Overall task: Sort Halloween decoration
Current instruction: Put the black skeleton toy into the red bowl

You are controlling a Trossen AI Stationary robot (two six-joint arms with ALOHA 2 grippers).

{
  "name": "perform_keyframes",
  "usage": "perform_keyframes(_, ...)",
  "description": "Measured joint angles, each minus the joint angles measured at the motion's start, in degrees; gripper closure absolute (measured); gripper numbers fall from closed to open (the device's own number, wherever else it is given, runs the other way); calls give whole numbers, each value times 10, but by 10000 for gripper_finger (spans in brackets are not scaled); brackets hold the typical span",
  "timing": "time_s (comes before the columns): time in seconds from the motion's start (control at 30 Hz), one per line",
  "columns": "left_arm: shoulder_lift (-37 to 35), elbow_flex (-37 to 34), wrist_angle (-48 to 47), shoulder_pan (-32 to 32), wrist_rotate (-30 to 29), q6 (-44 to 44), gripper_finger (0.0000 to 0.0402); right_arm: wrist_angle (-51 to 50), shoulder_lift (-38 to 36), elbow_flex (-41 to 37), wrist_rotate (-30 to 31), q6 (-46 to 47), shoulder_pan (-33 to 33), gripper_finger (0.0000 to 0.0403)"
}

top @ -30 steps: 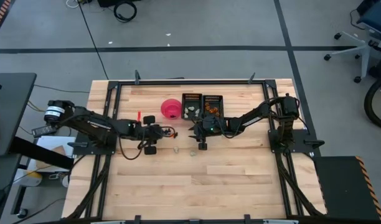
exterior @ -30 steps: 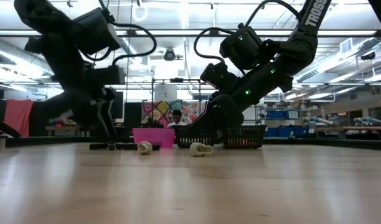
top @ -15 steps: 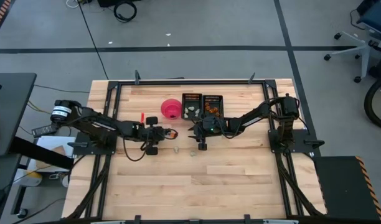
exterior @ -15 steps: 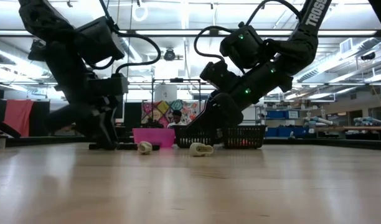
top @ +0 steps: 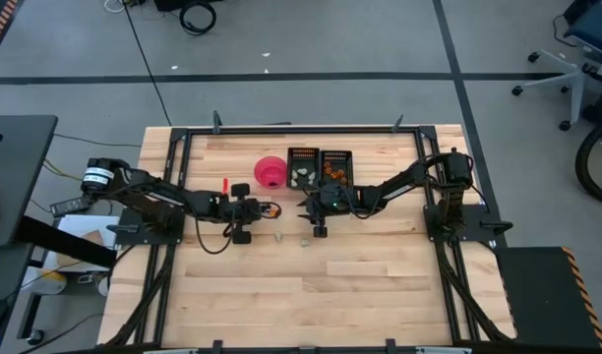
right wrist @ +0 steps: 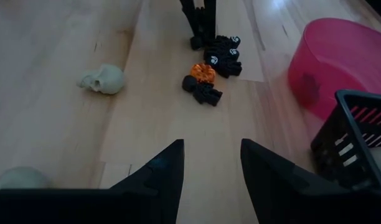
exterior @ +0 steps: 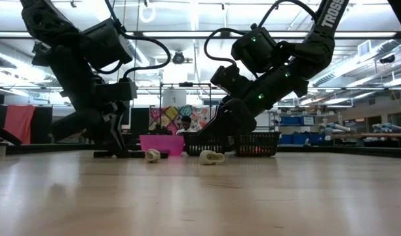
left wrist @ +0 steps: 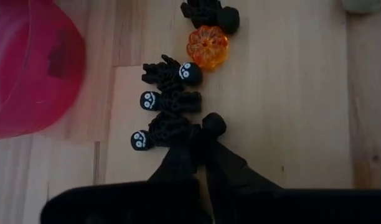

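A small pile of decoration lies on the wood before the pink bowl (left wrist: 28,68): three black skeleton pieces (left wrist: 169,99), another black piece (left wrist: 209,12) and an orange pumpkin (left wrist: 208,46). My left gripper (left wrist: 201,138) points steeply down at the pile and is shut on the nearest black skeleton (left wrist: 159,134). It also shows as the left gripper (top: 265,208) in the high view. Two pale skulls (right wrist: 103,79) (right wrist: 19,177) rest on the table closer to the near edge. My right gripper (right wrist: 212,152) hovers open, facing the pile, with nothing between its fingers. My left gripper has its fingertips (left wrist: 193,140) together on the foot end (left wrist: 192,132) of the nearest black skeleton, coming from above on a steep slant. The skeleton lies flat on the table, its head pointing away from the fingers. How much of it sits between the tips is hidden by the fingers.
Two black trays (top: 303,167) (top: 335,165) stand side by side at the far middle, right of the pink bowl (top: 270,172); one tray's corner (right wrist: 365,137) is close to my right gripper. Bare wood stretches toward the near edge.
My left gripper has sunk a little onto the pile of black pieces and has shut there. The right arm has kept still, and the pieces lie where they were.
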Motion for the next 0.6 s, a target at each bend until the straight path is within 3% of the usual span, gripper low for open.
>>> perform_keyframes(0.3, -45, 4, 13, 0, -3, 11, 399, -4, 0, 0, 0, 0, 0, 240)
perform_keyframes(0.6, -68, 4, 58, 6, -183, 44, 400, -3, 0, 0, 0, -3, 0, 240)
